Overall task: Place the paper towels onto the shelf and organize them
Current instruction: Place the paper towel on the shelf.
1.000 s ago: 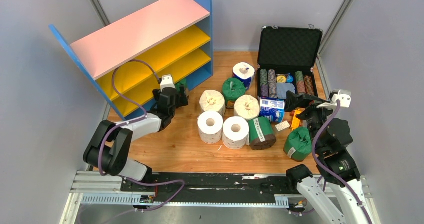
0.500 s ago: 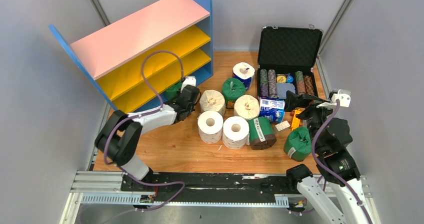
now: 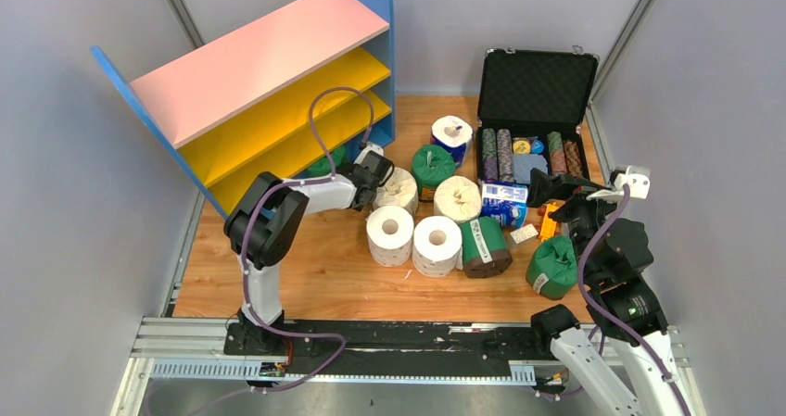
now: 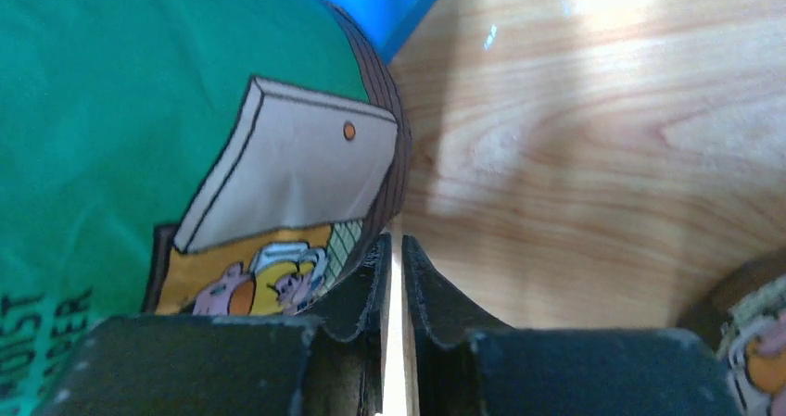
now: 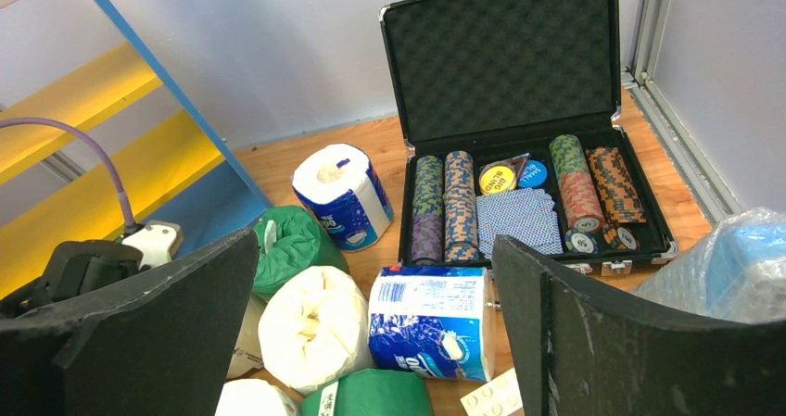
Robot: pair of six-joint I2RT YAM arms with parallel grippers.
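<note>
**Two pincers, one pressed together beside a green roll**

Two pincers are seen. The left pincer is pressed together with only a sliver of light between its fingers, and nothing is pinched. In the left wrist view, its tips are held just beside a green-wrapped roll that fills the left of the frame; the roll's label and the bare wood of the bench are seen past them. From above, the left pincer is found at the foot of the shelf, with that green-wrapped roll tucked at the shelf's bottom tier and a cream-wrapped roll just to its right.

The right pincer is spread wide and holds nothing. Between its fingers, a blue-white printed pack and a blue-white printed roll are framed, with the open black case of chip stacks behind them.

Most paper towels are grouped on the bench mid-scene: two bare white rolls side by side, a green roll lying on its side, and another green roll near the right arm.
</note>
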